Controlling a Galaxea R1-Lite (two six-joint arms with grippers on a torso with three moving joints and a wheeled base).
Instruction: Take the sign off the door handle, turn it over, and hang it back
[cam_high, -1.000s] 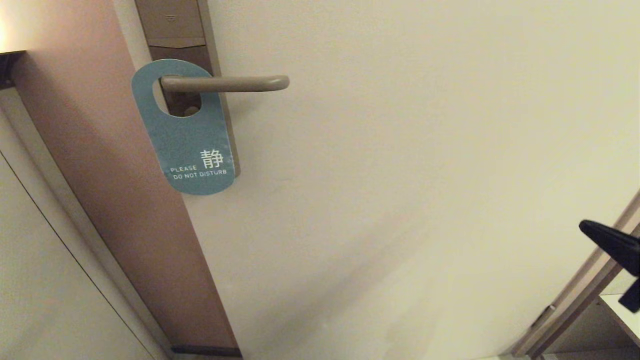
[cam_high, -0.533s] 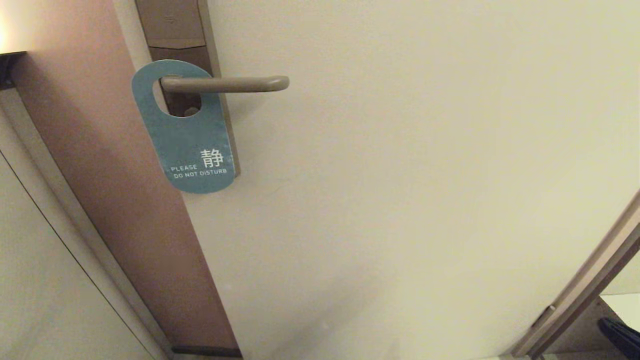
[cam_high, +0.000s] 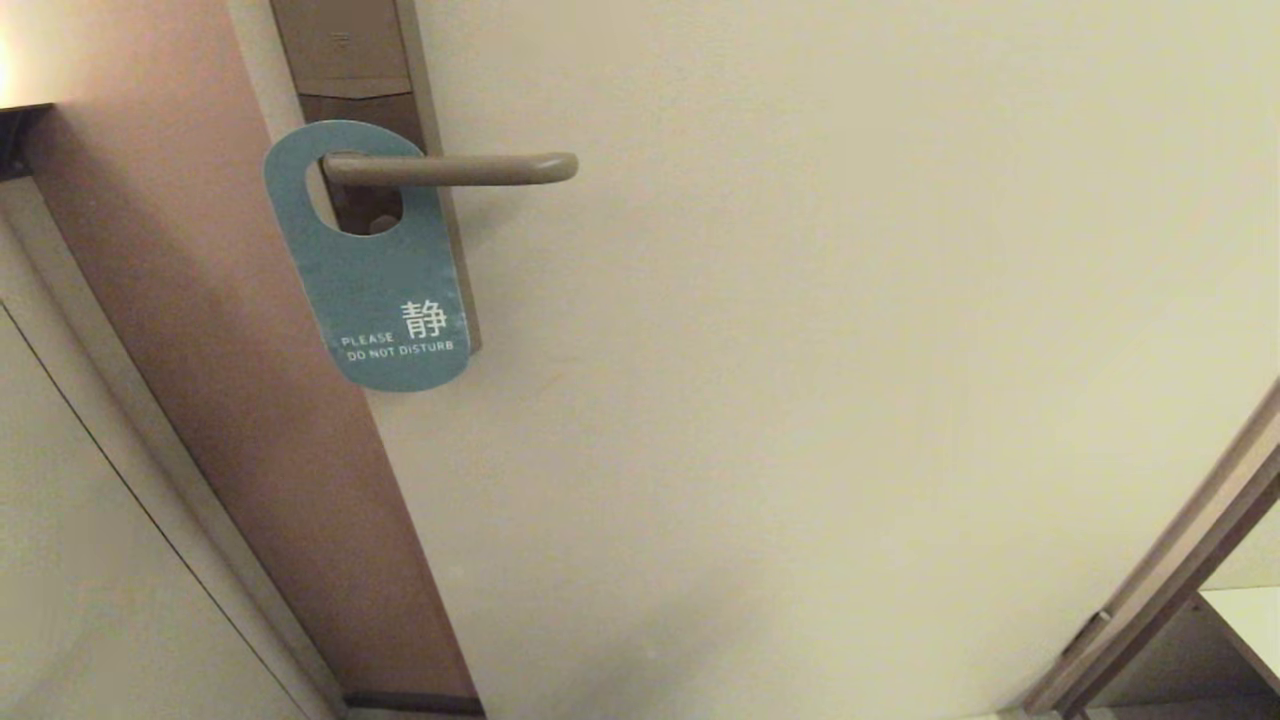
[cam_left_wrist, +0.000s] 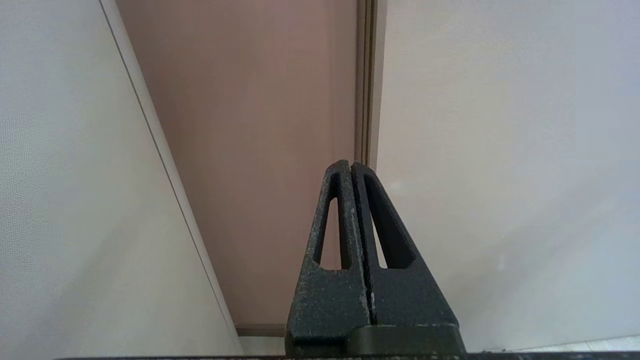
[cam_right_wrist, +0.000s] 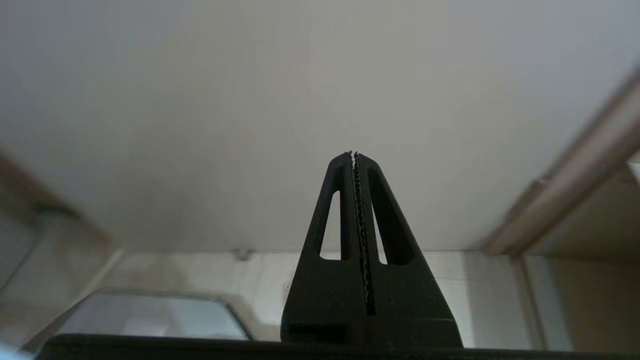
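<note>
The sign hangs on the door handle with its teal "PLEASE DO NOT DISTURB" face outward, the lever passing through its oval hole. The handle sits on a tall brown plate at the upper left of the head view. Neither gripper shows in the head view. My left gripper is shut and empty, low down, pointing at the door's edge. My right gripper is shut and empty too, facing the lower part of the pale door.
The pale door fills most of the head view. A reddish-brown frame strip runs down its left side, with a pale wall beyond. A brown door frame slants at the lower right.
My right gripper has dropped out of the head view at the lower right. The sign and handle have stayed still.
</note>
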